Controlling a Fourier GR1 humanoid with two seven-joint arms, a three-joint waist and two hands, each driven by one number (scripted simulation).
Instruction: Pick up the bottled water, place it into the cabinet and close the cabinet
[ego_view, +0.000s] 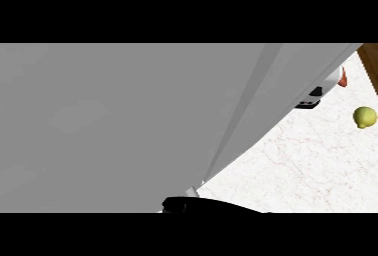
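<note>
Head view: hand (193, 205) at cabinet door (111, 125).

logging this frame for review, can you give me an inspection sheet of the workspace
surface: white marbled counter, bare at lower right
job's things: large grey cabinet panel fills most of the view; bottled water not seen
clutter: yellow-green lemon-like fruit at right edge; white and black object and a red item partly hidden behind the panel
robot hands: one black robot hand at bottom edge, which side and fingers unclear
cables: nothing seen
surroundings: wooden strip top right
</note>
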